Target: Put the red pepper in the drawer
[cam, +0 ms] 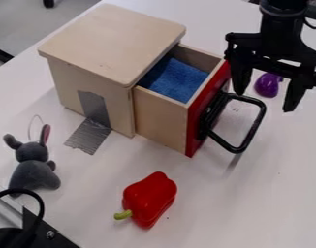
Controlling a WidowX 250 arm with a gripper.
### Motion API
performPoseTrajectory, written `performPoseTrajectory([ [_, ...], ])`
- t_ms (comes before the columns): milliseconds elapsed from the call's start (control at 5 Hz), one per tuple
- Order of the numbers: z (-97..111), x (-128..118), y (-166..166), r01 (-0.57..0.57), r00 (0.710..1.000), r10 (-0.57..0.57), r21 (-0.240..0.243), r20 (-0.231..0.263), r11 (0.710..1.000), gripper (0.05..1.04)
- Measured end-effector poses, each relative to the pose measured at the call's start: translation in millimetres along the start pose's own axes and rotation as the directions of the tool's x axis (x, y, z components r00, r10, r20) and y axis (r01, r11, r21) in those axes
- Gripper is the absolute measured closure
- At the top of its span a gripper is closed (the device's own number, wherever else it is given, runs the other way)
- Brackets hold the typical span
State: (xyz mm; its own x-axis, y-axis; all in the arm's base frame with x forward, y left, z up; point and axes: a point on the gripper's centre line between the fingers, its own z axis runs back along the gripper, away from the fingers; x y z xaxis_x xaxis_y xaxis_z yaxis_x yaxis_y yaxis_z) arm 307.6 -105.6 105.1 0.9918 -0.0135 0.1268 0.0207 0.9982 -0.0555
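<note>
Currently, the gripper [264, 100] is held with its jaws spread and nothing grasped, and a purple toy [267, 85] is seen just behind the gap. Beside and below the jaws, the black handle [254, 127] should be passed high, so that it is not hooked. Well apart from them, towards the camera and to the view's left, the red pepper [150, 198] is laid on its side, green stem [123, 214] pointing left. For a sound grasp, its body should be straddled across the stem line and squeezed gently, since the glossy skin may slip.

As for room, beyond the handle the drawer [162, 118] is pulled out, its walls framing a blue cloth [173, 80]; the raised rim and the overhanging box top [112, 38] must be cleared. Farther off, past the pepper, a grey plush mouse [34, 172] is best avoided.
</note>
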Motion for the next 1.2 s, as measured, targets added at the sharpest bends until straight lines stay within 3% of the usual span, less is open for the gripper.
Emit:
performPoseTrajectory([
  [200, -10.6, -5.4, 1.9, -0.002, 0.999, 0.002, 0.012, -0.037, 1.000, 0.083],
  [400, -21.1, -34.0, 12.5, -0.015, 0.997, 0.018, 0.034, -0.074, 0.999, 0.083],
  [600, -14.7, -55.4, 22.1, -0.001, 0.999, 0.002, 0.015, -0.051, 1.000, 0.083],
  [800, -19.5, -90.8, 38.0, 0.082, 0.995, -0.081, 0.010, -0.050, 0.997, 0.083],
  [1200, -55.7, -136.9, 72.5, 0.190, 0.976, -0.186, 0.028, -0.114, 0.981, 0.083],
])
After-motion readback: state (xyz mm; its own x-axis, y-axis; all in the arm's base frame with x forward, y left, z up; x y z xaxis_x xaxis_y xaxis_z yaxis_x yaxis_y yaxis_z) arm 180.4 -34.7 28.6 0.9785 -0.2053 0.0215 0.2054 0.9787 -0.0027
